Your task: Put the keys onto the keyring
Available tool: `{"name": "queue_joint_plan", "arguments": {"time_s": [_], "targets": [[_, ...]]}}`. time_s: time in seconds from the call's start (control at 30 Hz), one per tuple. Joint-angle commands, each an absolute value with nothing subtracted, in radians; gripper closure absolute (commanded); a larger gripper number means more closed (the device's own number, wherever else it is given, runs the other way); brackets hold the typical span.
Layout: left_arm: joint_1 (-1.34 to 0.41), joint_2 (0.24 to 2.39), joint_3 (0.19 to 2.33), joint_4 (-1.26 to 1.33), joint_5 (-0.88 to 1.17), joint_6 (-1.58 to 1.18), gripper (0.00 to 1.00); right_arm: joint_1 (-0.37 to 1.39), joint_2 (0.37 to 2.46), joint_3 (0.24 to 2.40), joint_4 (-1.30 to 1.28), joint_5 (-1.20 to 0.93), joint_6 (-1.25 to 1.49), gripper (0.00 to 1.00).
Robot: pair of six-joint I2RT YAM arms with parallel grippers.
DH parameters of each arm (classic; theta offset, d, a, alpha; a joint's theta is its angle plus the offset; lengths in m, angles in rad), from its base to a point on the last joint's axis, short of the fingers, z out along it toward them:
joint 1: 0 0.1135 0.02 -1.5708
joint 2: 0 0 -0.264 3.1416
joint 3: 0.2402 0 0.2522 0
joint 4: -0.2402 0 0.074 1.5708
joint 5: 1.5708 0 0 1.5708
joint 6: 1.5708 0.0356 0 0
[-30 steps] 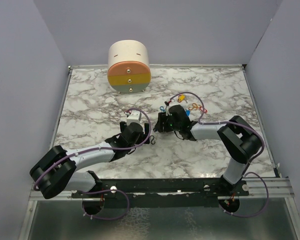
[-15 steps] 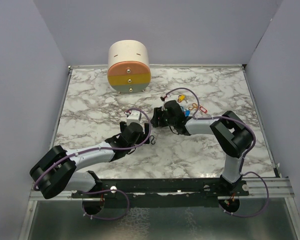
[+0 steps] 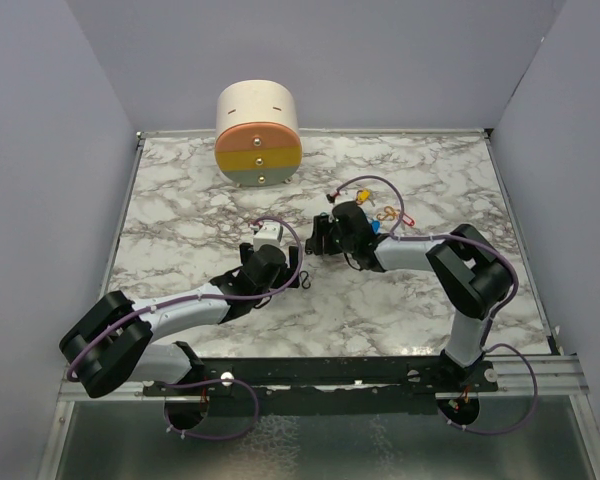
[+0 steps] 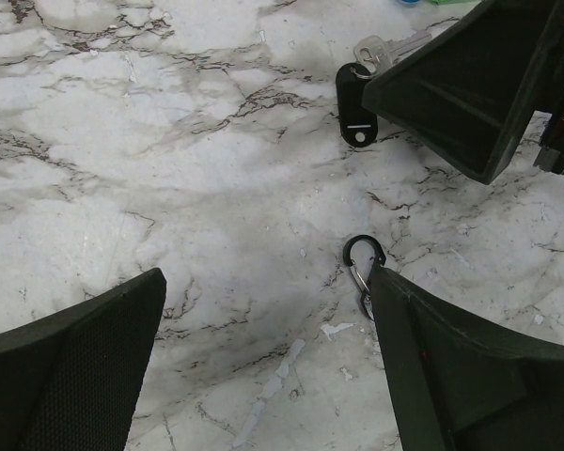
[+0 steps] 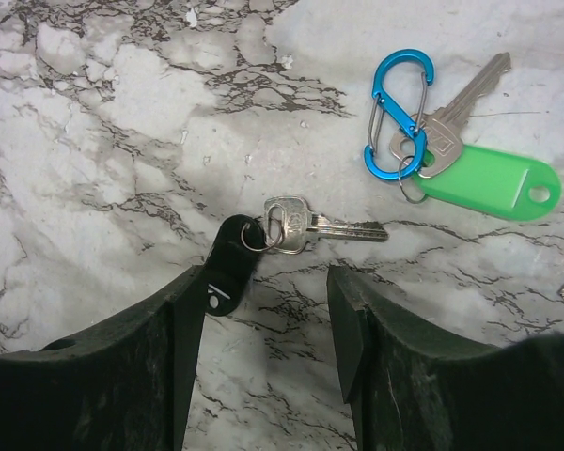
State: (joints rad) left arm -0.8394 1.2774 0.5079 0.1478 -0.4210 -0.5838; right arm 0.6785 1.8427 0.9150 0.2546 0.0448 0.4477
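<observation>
A silver key (image 5: 301, 226) on a small ring with a black tag (image 5: 227, 268) lies flat just ahead of my right gripper (image 5: 263, 310), which is open with only bare marble between its fingers; the tag's end sits by the left fingertip (image 5: 190, 299). Further off lies a key with a green tag (image 5: 489, 183) on a blue carabiner (image 5: 398, 113). More keys with yellow and red tags (image 3: 385, 212) lie behind. My left gripper (image 4: 263, 319) is wide open, a small black carabiner clip (image 4: 362, 268) lying against its right finger (image 4: 423, 348). Which clip is the keyring I cannot tell.
A round cream drawer unit (image 3: 258, 135) with orange, yellow and grey fronts stands at the back left. Grey walls close in the marble table (image 3: 180, 210). The right gripper's body (image 4: 470, 85) hangs close ahead of the left gripper.
The right gripper has drifted slightly farther back and its elbow has swung inward. The left arm and the black clip have not moved.
</observation>
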Motion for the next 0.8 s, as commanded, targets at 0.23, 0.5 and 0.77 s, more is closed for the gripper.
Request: {"name": "queue_joint_plan", "arguments": {"time_s": [0.23,0.5,0.77], "targets": [[-0.842,1.269,0.511,0.153,-0.451,-0.576,0.09,0.657,1.944,1.029,0.237,0.047,0.406,0.45],[-0.842,1.27,0.508,0.15,-0.461,-0.574,0.09,0.65,2.015,1.124,0.233,0.016,0.388,0.45],[-0.841,1.271,0.508,0.147,-0.462,-0.574,0.09,0.648,2.065,1.196,0.235,-0.04,0.376,0.45]]}}
